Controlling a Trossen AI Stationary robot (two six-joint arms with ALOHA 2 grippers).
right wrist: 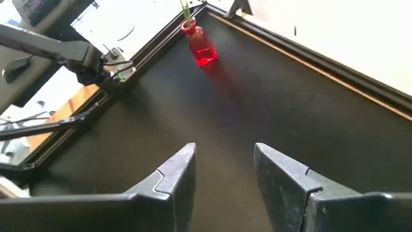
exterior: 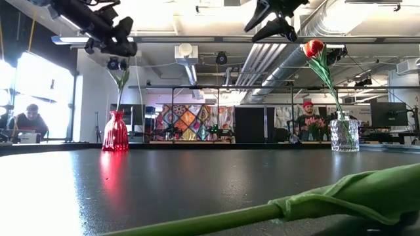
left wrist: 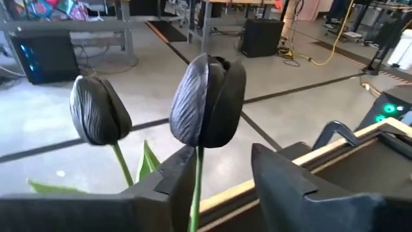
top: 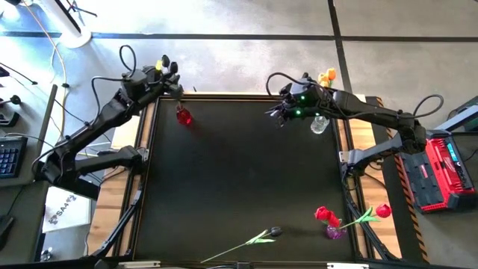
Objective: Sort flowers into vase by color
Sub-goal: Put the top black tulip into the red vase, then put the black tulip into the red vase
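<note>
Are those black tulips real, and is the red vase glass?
The black tulips look artificial: ribbed, matte petals like fabric or soft plastic, too uniform for real ones. The red vase seems to be glass or clear plastic: translucent, glossy, casting a red glow on the table.

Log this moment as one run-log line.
left gripper: open around black tulip stem, above red vase | right gripper: open, empty | clear vase: orange tulip

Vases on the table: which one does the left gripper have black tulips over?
The red vase at the far left. The left gripper is above it with two black tulips; the clear vase and purple vase are elsewhere.
</note>
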